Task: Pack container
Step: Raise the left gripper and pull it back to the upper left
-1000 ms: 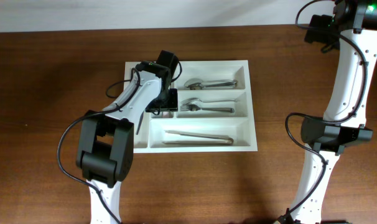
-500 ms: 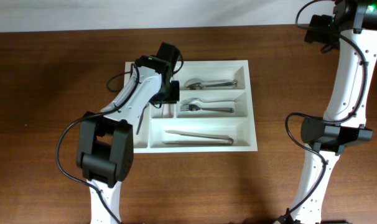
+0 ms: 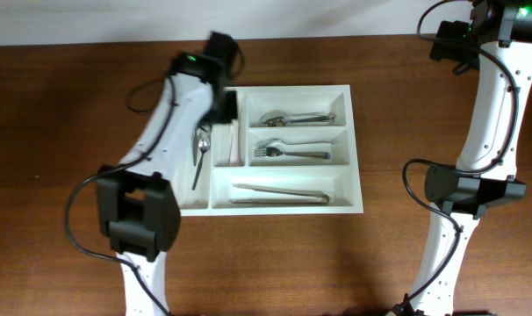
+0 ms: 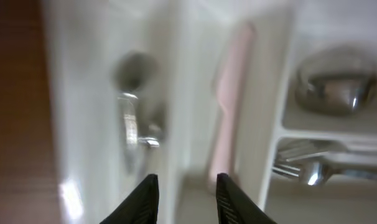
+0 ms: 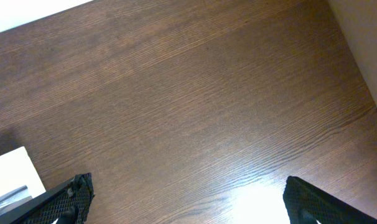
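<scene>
- Tray [image 3: 356, 149] lies directly under my left gripper [image 4: 186, 186], its narrow slots just ahead of my fingertips [image 4: 148, 199].
- Left gripper: fingers a little apart, grasping nothing; a spoon [image 4: 129, 118] rests ahead-left, sharing its slot with another.
- Right gripper [image 5: 188, 196]: spread wide, empty, parked over the table [image 5: 195, 93], probably to keep clear.

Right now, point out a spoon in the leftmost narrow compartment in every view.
Overhead: spoon in the container's far-left narrow slot, left of centre.
Left wrist: blurred spoon, left of centre, bowl up.
Right wrist: not in it.
Shared landmark: the white container, only its corner at the right wrist's lower left.
</scene>
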Robot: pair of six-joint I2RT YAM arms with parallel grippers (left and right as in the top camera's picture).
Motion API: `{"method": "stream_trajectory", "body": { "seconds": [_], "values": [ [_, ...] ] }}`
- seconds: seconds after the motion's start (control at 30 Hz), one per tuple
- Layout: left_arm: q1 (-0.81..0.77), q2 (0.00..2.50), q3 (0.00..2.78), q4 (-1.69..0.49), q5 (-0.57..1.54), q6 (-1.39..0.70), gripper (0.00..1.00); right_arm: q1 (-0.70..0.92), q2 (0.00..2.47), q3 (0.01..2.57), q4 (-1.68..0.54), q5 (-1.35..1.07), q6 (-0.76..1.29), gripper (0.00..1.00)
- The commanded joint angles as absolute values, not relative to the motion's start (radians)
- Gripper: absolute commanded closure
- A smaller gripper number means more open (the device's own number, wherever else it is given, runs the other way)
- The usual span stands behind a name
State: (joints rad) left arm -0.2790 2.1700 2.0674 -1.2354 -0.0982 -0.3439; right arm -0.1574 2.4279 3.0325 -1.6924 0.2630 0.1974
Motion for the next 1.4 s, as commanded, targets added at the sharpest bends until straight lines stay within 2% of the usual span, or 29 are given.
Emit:
{"method": "stream_trajectory", "body": {
  "seconds": [0.0, 0.23, 0.6, 0.77, 0.8, 0.83, 0.87, 1.37],
  "values": [
    [-0.201, 2.177, 2.200, -1.295, -0.130, -0.355, 0.69, -0.158, 2.387, 3.046, -1.696, 0.262, 0.191, 0.01],
    [-0.076, 2.167, 2.389, -1.435, -0.149, -0.402, 0.70, -0.158, 2.387, 3.046, -1.696, 0.262, 0.191, 0.01],
    [0.118, 2.158, 2.400, -1.467, -0.211, -0.434, 0.69, -0.158, 2.387, 3.046, -1.696, 0.262, 0.191, 0.01],
    [0.188, 2.160, 2.400, -1.452, -0.210, -0.445, 0.50, -0.158, 2.387, 3.046, -1.696, 0.262, 0.191, 0.01],
    [0.197, 2.160, 2.400, -1.452, -0.210, -0.445, 0.30, -0.158, 2.387, 3.046, -1.696, 0.262, 0.191, 0.01],
    [0.206, 2.160, 2.400, -1.453, -0.210, -0.445, 0.05, -0.158, 2.387, 3.046, -1.696, 0.262, 0.191, 0.01],
    [0.212, 2.160, 2.400, -1.454, -0.210, -0.444, 0.01, -0.158, 2.387, 3.046, -1.696, 0.262, 0.191, 0.01],
    [0.219, 2.160, 2.400, -1.452, -0.207, -0.444, 0.01, -0.158, 2.387, 3.046, -1.696, 0.262, 0.191, 0.01]
  ]
}}
